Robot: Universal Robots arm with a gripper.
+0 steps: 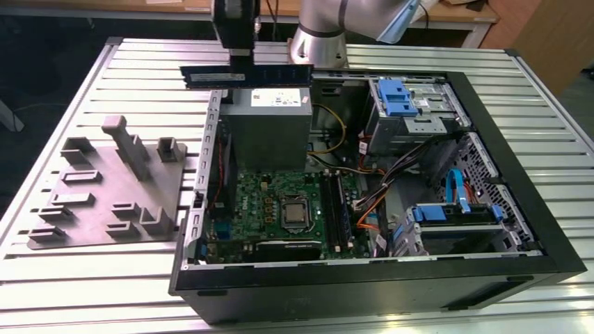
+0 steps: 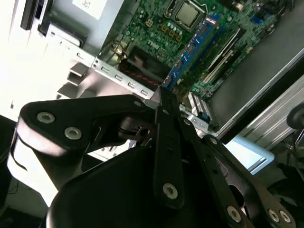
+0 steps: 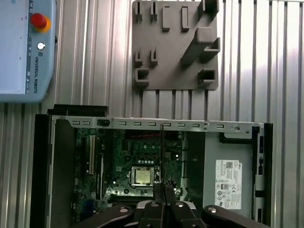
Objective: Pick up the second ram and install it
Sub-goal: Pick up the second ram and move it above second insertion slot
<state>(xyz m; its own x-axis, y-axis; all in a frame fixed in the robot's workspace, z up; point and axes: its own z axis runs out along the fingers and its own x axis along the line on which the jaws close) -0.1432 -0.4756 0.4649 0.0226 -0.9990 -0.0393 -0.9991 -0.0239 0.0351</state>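
Second ram (image 1: 278, 74) is gripped near its middle by the gripper (image 1: 241, 65), whose 2 fingers are closed on its upper edge. It is carried level in the air with both ends projecting past them. In the first wrist view it is seen edge-on as 1 thin dark line running out from the fingertips (image 3: 157, 190). Just below the gripper, the grey power-supply box (image 1: 267, 115) is seen inside the open computer case (image 1: 371, 296), untouched by the stick. Further below and forward of the gripper lies the green circuit board (image 1: 269, 202), with its processor (image 1: 295, 213) and the black slot rails (image 1: 327, 209) beside that. Outside the case, to the exterior view's left of the gripper, a grey fixture plate (image 1: 93, 216) is set on the slatted table (image 1: 83, 278). Farthest off, a teach pendant (image 3: 19, 61) with 1 red button (image 3: 39, 20) is seen in the first wrist view.
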